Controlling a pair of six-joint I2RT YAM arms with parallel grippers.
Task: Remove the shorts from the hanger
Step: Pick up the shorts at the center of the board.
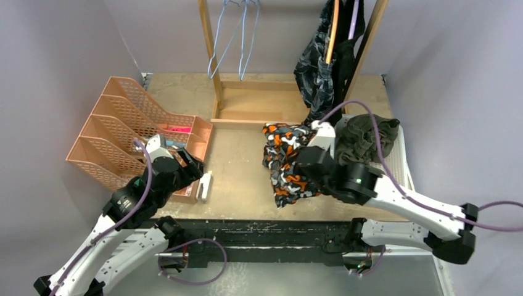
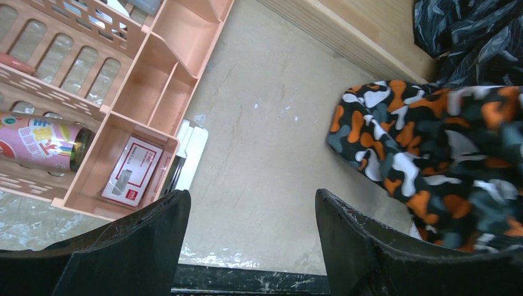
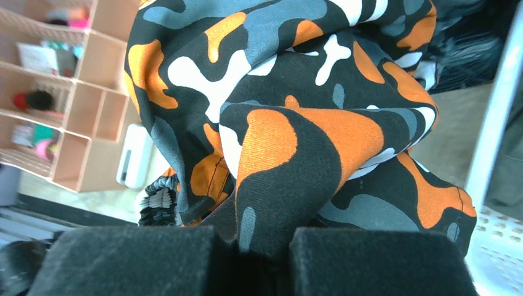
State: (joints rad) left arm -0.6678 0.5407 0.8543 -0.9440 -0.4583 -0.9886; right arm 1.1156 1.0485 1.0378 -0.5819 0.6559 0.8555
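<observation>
Shows from above the orange camouflage shorts [image 1: 285, 176] hanging above the table [image 1: 240, 166] from the right gripper [image 1: 306, 161]. Puts them, by left wrist, right of the spread, empty left gripper [image 2: 250, 198]. Confirms, by right wrist, fabric pinched between closed pads [image 3: 370, 259], draping forward.

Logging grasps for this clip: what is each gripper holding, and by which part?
The right gripper pinches a bunched fold of the orange camouflage shorts; hem or waistband, I cannot tell. The left gripper is open and empty.
</observation>
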